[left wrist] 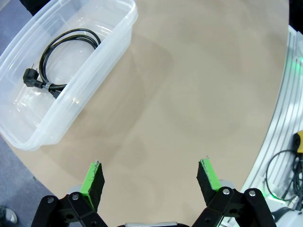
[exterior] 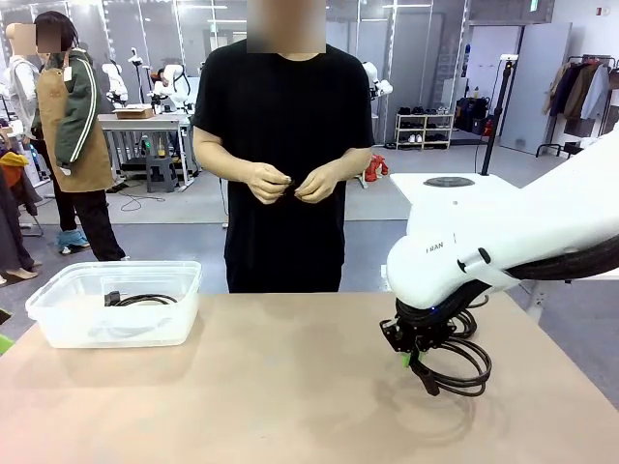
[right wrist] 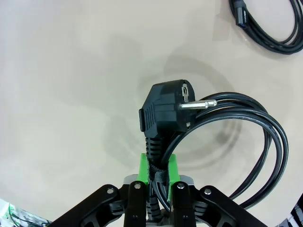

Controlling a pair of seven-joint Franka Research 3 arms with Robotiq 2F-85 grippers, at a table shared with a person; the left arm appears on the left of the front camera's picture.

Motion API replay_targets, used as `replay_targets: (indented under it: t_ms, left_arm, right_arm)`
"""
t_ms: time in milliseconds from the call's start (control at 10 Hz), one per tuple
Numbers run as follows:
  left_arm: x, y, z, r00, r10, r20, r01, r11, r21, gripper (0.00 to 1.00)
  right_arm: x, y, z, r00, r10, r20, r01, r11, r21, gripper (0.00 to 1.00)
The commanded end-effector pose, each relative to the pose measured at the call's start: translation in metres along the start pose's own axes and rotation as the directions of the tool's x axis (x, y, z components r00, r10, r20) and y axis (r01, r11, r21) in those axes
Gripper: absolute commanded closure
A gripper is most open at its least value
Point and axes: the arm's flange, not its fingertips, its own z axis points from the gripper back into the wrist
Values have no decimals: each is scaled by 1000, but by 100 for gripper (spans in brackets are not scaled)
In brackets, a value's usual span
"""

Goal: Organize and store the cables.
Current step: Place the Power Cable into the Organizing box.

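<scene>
With the grasp apparently made, the right fingers [right wrist: 143, 166] were clamped on a coiled cable [right wrist: 265, 142] below its plug [right wrist: 163, 111], the left fingers [left wrist: 92, 182] gaped empty, and the next move called for carrying it into the clear bin [exterior: 68, 324].

Grey floor [exterior: 164, 208], metal workbench [exterior: 145, 130], shoe rack [exterior: 423, 130], clothes rail [exterior: 583, 89], bright workshop

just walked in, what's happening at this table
The robot is putting coiled cables away. Its right claw is shut on a black cable just behind the plug, low over the table, with a spare cable lying nearby. The left claw hangs open beside a clear bin that holds a stored cable. The person holds something small between both hands.
</scene>
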Motion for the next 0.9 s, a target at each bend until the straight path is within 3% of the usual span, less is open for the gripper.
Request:
replay_targets:
  t_ms: [0, 200, 400, 800]
  left_arm:
    - [3, 3, 1, 1000, 16, 0, -16, 1000, 2, 0]
    - [3, 3, 1, 1000, 16, 0, -16, 1000, 2, 0]
    - [3, 3, 1, 1000, 16, 0, -16, 1000, 2, 0]
    - [3, 3, 1, 1000, 16, 0, -16, 1000, 2, 0]
  right_arm:
    - [2, 28, 9, 998, -61, 15, 61, 998, -35, 97]
    - [4, 64, 15, 999, -17, 45, 18, 999, -27, 97]
    - [16, 113, 22, 979, 197, 44, -195, 979, -52, 97]
    - [23, 191, 21, 946, 320, 48, -321, 947, 18, 97]
